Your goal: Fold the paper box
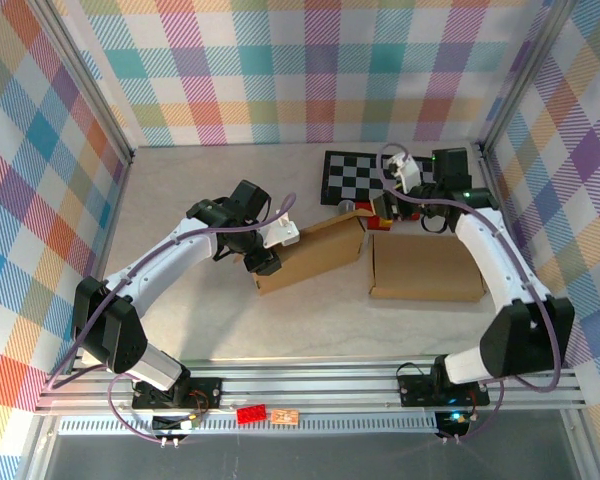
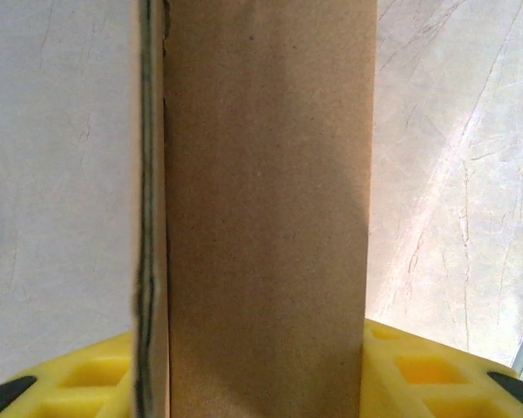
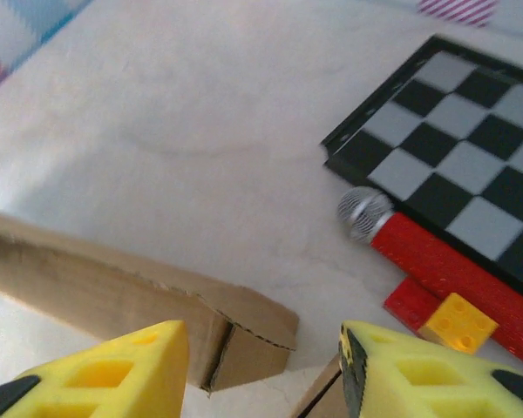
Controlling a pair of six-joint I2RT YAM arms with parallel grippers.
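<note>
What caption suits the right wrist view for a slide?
Open right claw above a paper box flap, beside a checkerboard and red toy microphone.

Paper box (image 1: 315, 255) mid-table; checkerboard (image 1: 358, 175) behind; microphone (image 3: 418, 252) between them.

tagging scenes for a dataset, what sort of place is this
Probably a robot test cell: plaid walls, an aluminium rail carrying two arms, and props like a cardboard box and chessboard.

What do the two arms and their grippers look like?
The left arm and right arm have white curved shells with black joints and bases. A thin purple cable runs along each. The fingers are bright yellow plastic with hollow rectangular pockets and small black inserts.
</note>
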